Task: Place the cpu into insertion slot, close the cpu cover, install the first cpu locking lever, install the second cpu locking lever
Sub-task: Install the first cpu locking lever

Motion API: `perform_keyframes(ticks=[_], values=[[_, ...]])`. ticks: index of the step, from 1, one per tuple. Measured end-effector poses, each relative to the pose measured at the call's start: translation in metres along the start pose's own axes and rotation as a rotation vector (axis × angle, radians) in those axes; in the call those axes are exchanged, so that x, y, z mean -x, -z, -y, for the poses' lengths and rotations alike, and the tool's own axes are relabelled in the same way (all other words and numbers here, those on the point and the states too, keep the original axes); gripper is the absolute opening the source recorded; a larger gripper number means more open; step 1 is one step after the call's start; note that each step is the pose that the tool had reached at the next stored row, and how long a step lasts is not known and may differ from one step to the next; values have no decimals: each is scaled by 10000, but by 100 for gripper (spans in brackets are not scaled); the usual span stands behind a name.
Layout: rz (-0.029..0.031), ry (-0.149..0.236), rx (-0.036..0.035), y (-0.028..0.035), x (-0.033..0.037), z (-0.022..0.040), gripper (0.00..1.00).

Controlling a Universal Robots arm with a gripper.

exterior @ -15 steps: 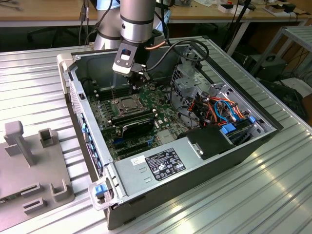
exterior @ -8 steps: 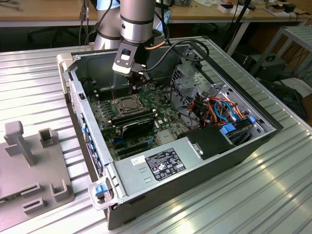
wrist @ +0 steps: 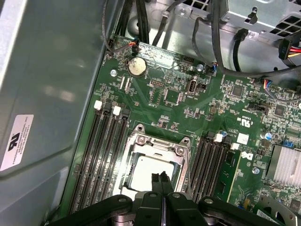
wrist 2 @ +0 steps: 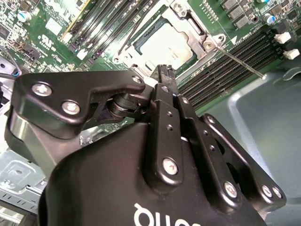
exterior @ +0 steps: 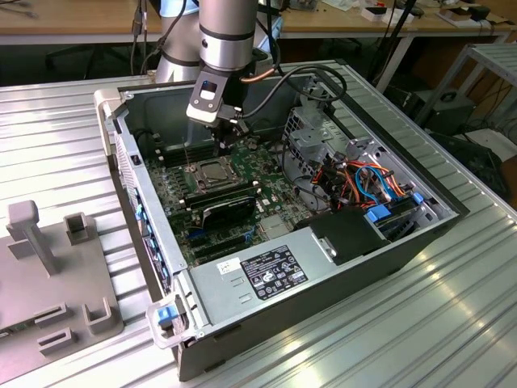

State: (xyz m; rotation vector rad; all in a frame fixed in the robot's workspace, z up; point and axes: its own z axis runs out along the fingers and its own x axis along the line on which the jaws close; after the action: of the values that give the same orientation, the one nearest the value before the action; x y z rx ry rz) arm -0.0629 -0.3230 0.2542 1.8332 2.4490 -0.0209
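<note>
We see the gripper (wrist: 162, 180) with its two black fingertips pressed flat together and nothing caught between them. Just ahead of the tips lies the cpu (wrist: 146, 168), seated flat in the insertion slot (wrist: 184, 141). The cpu cover (wrist: 157, 147) is folded down over it, its window framing the chip's pale metal top. The tips hang close over the cover's nearer edge; we cannot tell whether they touch it. Long black memory slots (wrist: 101, 155) flank the socket on either side of the fingers. In the second wrist view, a thin locking lever (wrist 2: 235, 60) juts free from the socket's corner, off to one side of the fingertips, slanting across the memory slots there. In the exterior view, the gripper (exterior: 223, 142) points down at the socket inside the open computer case (exterior: 347, 291).
</note>
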Motion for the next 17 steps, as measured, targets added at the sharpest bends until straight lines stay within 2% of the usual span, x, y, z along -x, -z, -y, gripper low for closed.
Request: perform_keyframes(ticks=[4,8,10,17], values=[[-28,719,53,2,0,-1,11],[-43,1143,83,3,0,0,11],[-50,1294,96,3,0,0,11],[-49,1304,96,3,0,0,11]])
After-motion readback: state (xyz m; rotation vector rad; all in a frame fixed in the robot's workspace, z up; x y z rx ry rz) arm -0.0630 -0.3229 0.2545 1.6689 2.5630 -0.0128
